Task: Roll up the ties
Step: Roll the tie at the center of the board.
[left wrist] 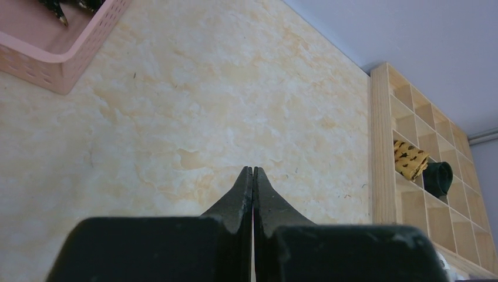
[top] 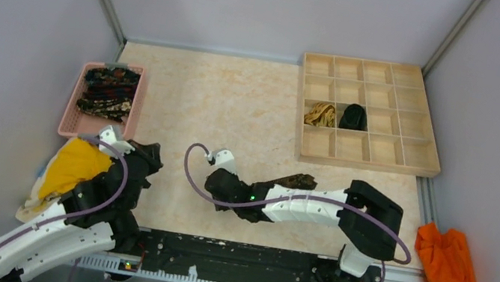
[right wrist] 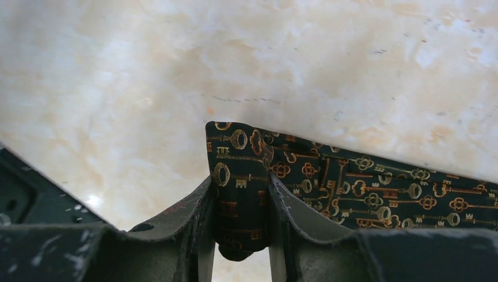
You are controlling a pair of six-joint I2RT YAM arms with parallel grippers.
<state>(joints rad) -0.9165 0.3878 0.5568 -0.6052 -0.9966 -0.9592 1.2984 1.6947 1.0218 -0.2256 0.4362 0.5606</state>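
Observation:
A dark tie with a gold key pattern (right wrist: 352, 188) lies on the table under my right arm; its rolled end sits between the fingers of my right gripper (right wrist: 241, 188), which is shut on it. In the top view the tie (top: 293, 181) shows beside the right gripper (top: 229, 183). My left gripper (left wrist: 252, 173) is shut and empty, above the bare table near the left edge (top: 145, 158). Several dark patterned ties (top: 109, 91) lie in a pink basket (top: 70, 116). A rolled tan-gold tie (top: 321, 114) and a rolled black tie (top: 354, 116) sit in the wooden tray's compartments (top: 382, 150).
A yellow cloth (top: 72, 166) lies at the left by the left arm. An orange cloth (top: 446, 259) lies off the table at the right. The wooden compartment tray also shows in the left wrist view (left wrist: 382, 153), as does the pink basket (left wrist: 59, 64).

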